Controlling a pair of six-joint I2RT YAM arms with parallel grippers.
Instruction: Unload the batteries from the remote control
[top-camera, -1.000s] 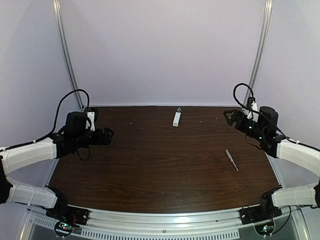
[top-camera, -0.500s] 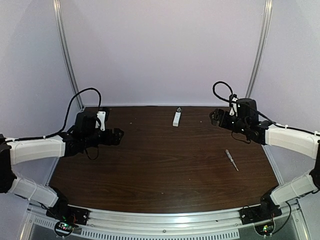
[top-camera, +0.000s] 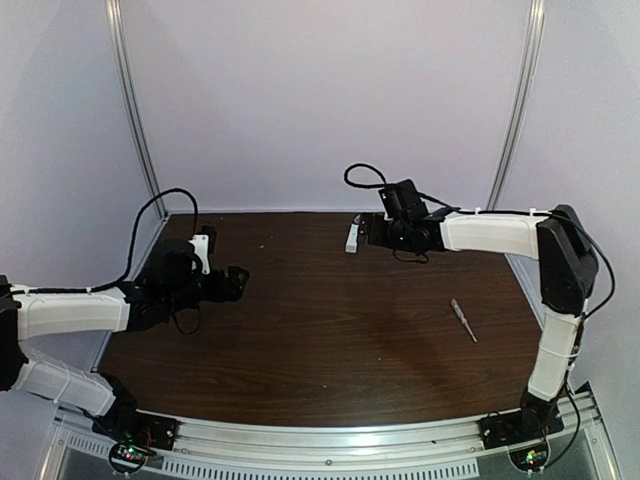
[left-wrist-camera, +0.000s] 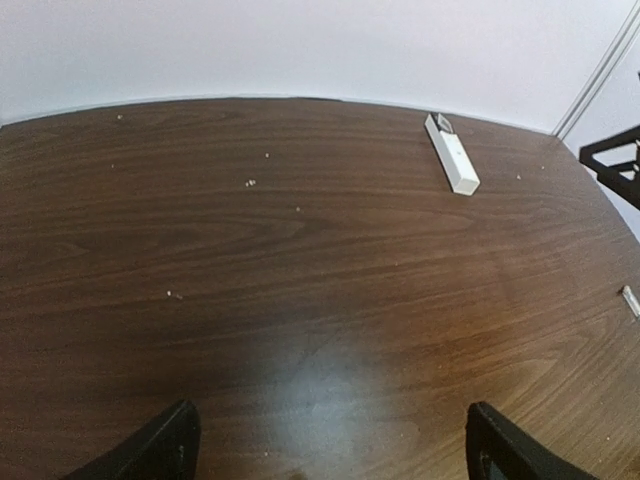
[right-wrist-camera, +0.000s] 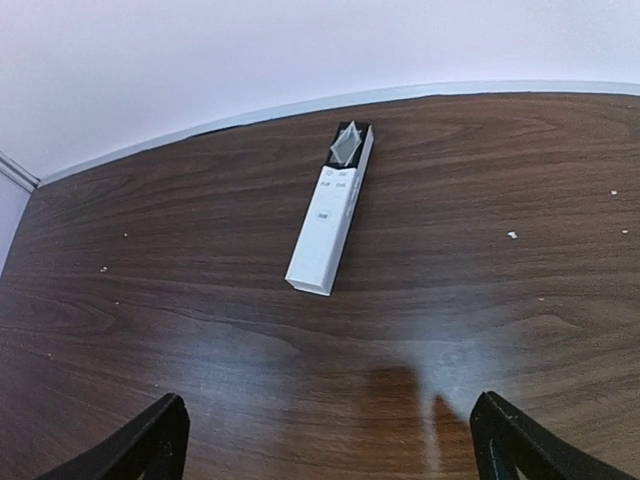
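The right gripper (right-wrist-camera: 330, 425) hovers low over the table (right-wrist-camera: 120, 330), jaws spread wide and empty, apparently squared up for a reach. Just ahead of it, a little left of centre between its fingers, the remote control (right-wrist-camera: 328, 225) lies flat, pointing away. Its far end is dark, with something greyish there I cannot identify. No batteries show; presumably they sit inside. Nothing stands in the path ahead. The left gripper (top-camera: 232, 281), likewise wide and empty, hangs well off to the side. The screwdriver (top-camera: 463, 320) lies well behind the right gripper, untouched.
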